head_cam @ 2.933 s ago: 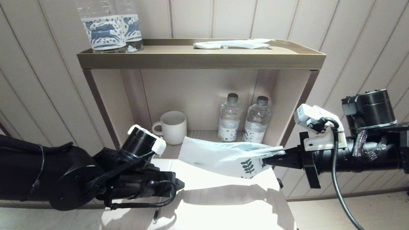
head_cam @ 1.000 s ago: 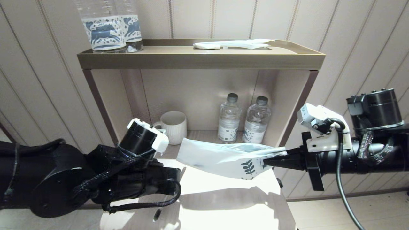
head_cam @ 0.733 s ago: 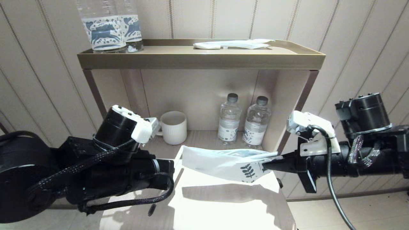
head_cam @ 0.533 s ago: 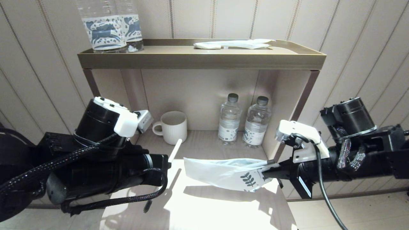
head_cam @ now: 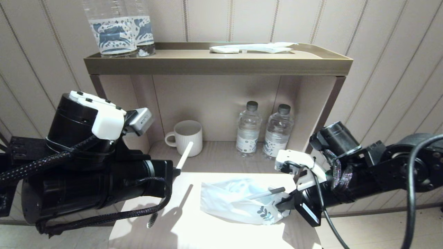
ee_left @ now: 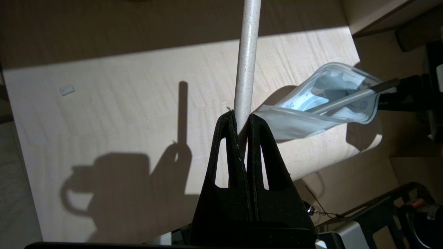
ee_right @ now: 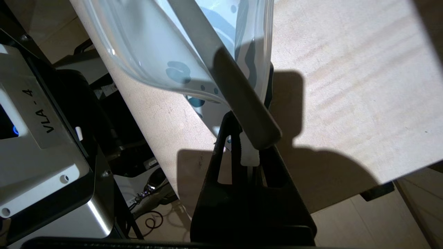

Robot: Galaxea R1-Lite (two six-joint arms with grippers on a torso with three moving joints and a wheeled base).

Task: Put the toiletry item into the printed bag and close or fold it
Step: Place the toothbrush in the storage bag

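The tan shelf unit point(head_cam: 218, 65) stands against the striped wall panelling. In its open niche, a white ribbed mug point(head_cam: 187, 137) sits to the left, handle turned outward. Two small clear water bottles point(head_cam: 264, 128) with dark caps stand side by side to the right. Up on the shelf's top, two bottles with blue-printed labels point(head_cam: 119, 29) crowd the left corner, and a plain white flat packet point(head_cam: 252, 47) lies toward the right.

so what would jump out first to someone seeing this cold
The printed bag lit up on the pale table, pinched at its corner by the right gripper. Then the left gripper, at the table's left, shut on a white stick pointing up toward the mug.
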